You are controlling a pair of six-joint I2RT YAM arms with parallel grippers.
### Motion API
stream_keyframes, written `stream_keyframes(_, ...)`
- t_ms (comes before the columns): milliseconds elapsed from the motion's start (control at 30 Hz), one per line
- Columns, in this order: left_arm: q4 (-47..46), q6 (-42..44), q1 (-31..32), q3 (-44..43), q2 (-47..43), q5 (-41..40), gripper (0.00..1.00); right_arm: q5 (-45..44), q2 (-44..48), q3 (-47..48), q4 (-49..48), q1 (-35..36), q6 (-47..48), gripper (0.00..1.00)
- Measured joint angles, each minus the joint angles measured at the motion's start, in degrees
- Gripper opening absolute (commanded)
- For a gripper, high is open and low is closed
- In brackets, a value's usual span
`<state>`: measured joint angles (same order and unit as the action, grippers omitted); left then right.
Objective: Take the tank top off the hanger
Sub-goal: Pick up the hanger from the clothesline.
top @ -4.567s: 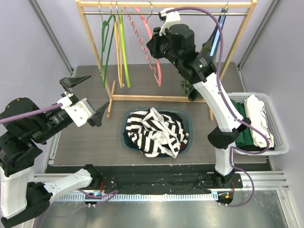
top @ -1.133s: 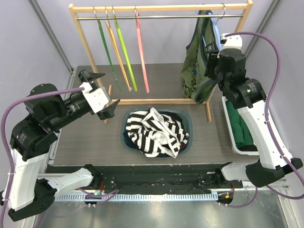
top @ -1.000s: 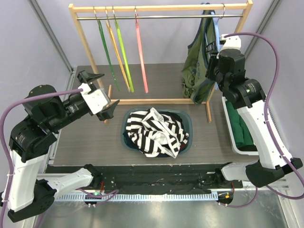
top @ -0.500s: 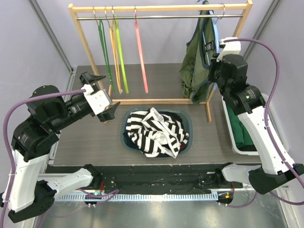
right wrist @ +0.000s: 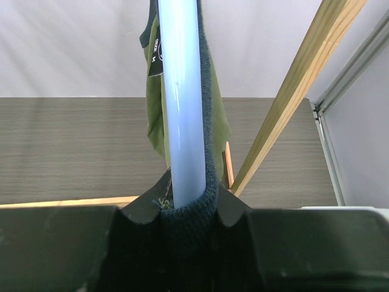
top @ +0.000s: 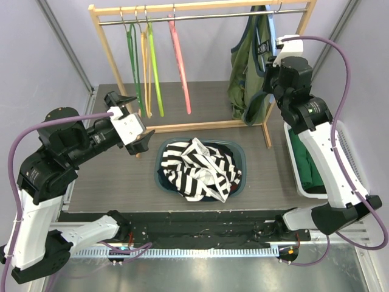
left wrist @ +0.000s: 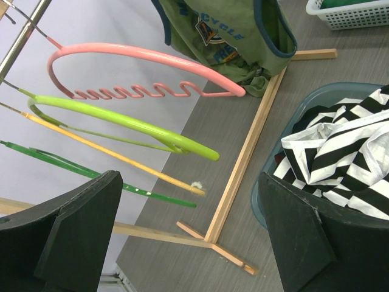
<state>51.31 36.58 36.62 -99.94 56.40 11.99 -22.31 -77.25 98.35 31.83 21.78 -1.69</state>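
**Strap Off First**

Look to the right end of the rack (top: pixel 206 126) for the tank top (top: pixel 245 67), draped over a pale blue hanger (right wrist: pixel 181 91). Note the right claw (right wrist: pixel 189 199) clamped on 1 strap (right wrist: pixel 187 228), tight against the hanger. Draw that strap sideways off the hanger's arm, without dragging the hanger along the rail (top: pixel 200 16). Bring over the left claw (top: pixel 136 115), spread wide, holding nothing, well apart, to steady the hanger.

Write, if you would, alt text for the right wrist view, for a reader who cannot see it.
Close up, the right pincer grips a pale blue hanger arm together with the navy-trimmed strap of a green tank top draped over it. Behind, a slanting wooden rack post rises at the right above a grey wood-grain table.
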Motion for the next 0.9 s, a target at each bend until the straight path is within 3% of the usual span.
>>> stream_keyframes(600, 0.0, 0.1, 0.0, -0.9, 0.6, 0.2, 1.0, 13.9, -5.5, 4.9, -0.1, -5.9, -4.5, 0.01)
stream_keyframes(900, 0.0, -0.1, 0.0, -1.2, 1.0, 0.6, 1.0, 19.2, 3.5, -1.2, 1.5, -6.1, -6.6, 0.01)
